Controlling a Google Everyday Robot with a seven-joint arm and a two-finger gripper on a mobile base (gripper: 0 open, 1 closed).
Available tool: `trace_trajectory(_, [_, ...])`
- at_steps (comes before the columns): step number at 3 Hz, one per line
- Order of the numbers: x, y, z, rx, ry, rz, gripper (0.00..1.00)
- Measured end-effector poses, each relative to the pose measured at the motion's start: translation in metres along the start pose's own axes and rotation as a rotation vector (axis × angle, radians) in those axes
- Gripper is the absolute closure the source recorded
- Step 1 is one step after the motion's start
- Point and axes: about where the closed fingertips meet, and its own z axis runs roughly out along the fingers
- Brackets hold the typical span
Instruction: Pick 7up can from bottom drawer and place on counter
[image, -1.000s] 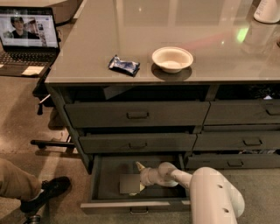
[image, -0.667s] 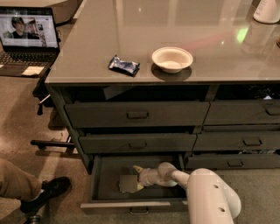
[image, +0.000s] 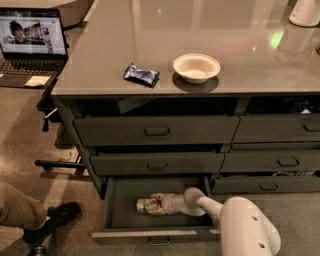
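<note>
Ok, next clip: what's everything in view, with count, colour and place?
7up can: one, silvery-white and green, inside the open bottom drawer
bottom drawer: one, dark grey, pulled out, lowest left
closed drawers: five, dark grey, cabinet front
counter: one, glossy grey-brown, cabinet top
snack wrapper: one, dark blue, on the counter left of the bowl
bowl: one, cream, on the counter
laptop: one, open, upper left
shoe: one, black, floor, lower left
claw: one, yellowish-tan, in the drawer at the can
arm: one, white, lower right
</note>
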Motion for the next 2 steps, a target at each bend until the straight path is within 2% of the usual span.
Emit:
trace_trajectory(1, [-0.004, -0.001, -0.009, 0.005, -0.019, -0.003, 0.88])
trace_trajectory(2, [-0.016, 0.002, -0.032, -0.020, -0.026, -0.033, 1.00])
